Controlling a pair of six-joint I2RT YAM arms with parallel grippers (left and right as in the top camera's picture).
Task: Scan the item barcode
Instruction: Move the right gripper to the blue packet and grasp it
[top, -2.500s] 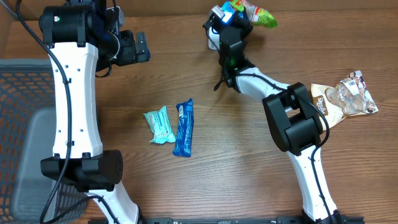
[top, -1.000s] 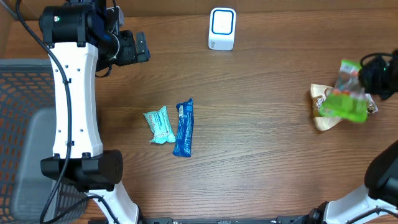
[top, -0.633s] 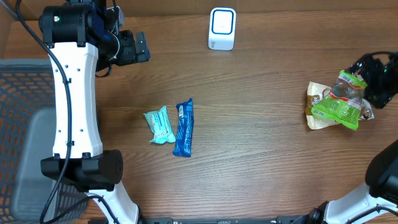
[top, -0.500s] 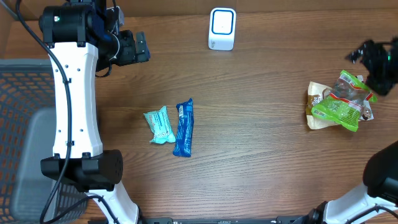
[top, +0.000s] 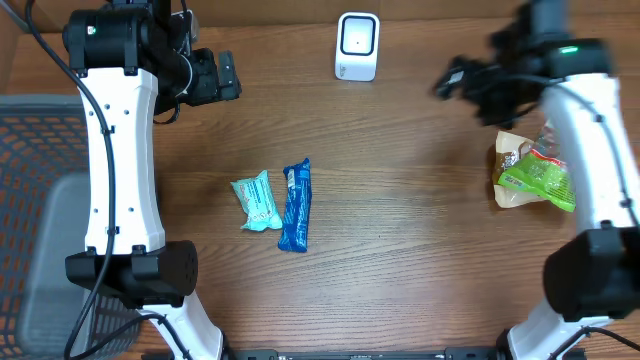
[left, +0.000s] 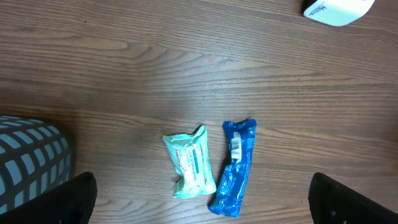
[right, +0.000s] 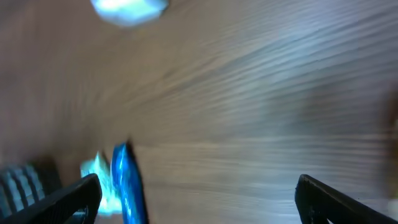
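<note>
I look down on a brown wooden table (top: 400, 250), its grain running left to right across the frame. A dark grey mesh basket (top: 30, 180) fills the left edge of the overhead view, down to the lower left corner. In the left wrist view its rounded corner shows at lower left. In the right wrist view it is only a blur there.

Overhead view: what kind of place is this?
Probably a lab bench set up as a mock checkout: a white scanner stands at the far edge of the wooden table, wrapped snacks lie on it (a blue bar, a teal packet), and the left arm and right arm flank it.
</note>
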